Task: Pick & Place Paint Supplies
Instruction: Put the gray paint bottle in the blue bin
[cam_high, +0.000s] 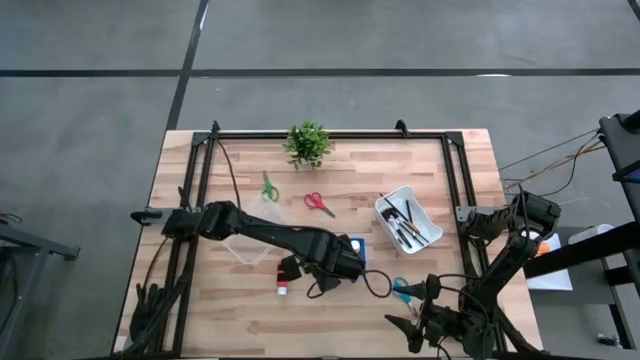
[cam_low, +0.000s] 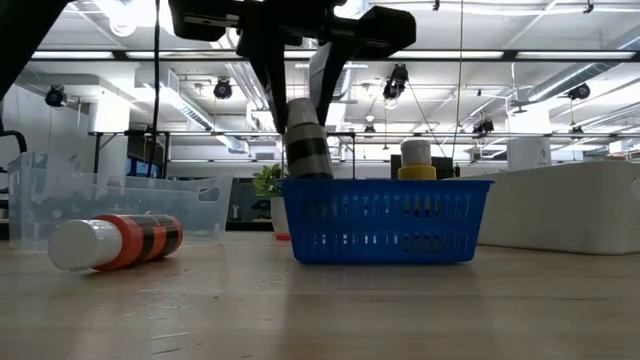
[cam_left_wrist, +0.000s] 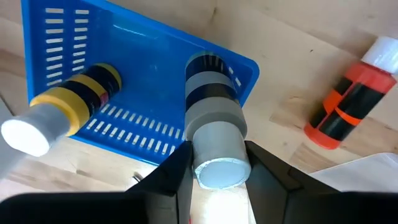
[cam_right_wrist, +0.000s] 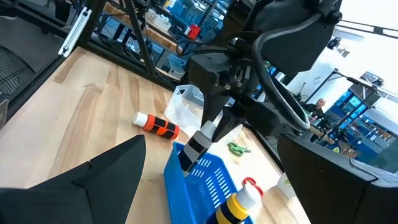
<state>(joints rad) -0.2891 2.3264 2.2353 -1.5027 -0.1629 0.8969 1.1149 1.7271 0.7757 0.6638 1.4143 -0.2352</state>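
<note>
Gripping grey bottle (cam_left_wrist: 214, 134) — yellow bottle (cam_left_wrist: 62, 102) basketed

grey-black bottle (cam_left_wrist: 213, 118): upright, entering blue basket | yellow bottle (cam_left_wrist: 65, 106): inside | red bottle (cam_left_wrist: 349, 102): lying on table

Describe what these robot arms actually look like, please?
Both arms are black and made of jointed tube-like segments, with dark cables looping alongside them. The left arm ends in a boxy end effector with two flat dark fingers. The right end effector shows two pointed black fingers spread in a fork.
</note>
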